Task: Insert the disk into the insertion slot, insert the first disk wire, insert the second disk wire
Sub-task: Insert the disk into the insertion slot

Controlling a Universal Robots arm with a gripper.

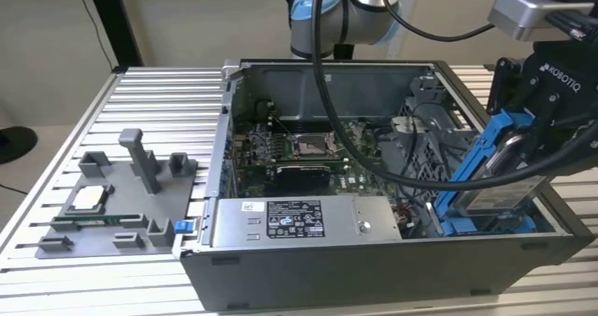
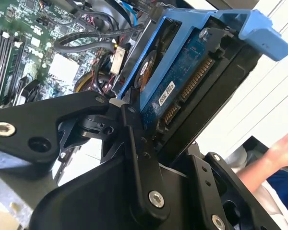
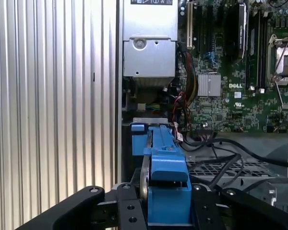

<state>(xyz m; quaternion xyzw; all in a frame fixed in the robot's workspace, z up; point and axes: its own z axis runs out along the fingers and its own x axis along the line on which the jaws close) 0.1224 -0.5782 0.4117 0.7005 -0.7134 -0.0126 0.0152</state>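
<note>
Ribbed metal table (image 1: 140, 92) carries open PC case (image 1: 374, 281); gripper (image 3: 167, 207) clamped on disk (image 1: 505, 190), disk tilted steeply, lower end apparently at insertion slot (image 1: 467, 226) mouth.

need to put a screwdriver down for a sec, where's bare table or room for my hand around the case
Bare ribbed table lies beyond the fixture tray, bordered by the computer case wall. Crowded: the case's corner on the exterior view's right, where the end effector holds the disk among cables.
</note>
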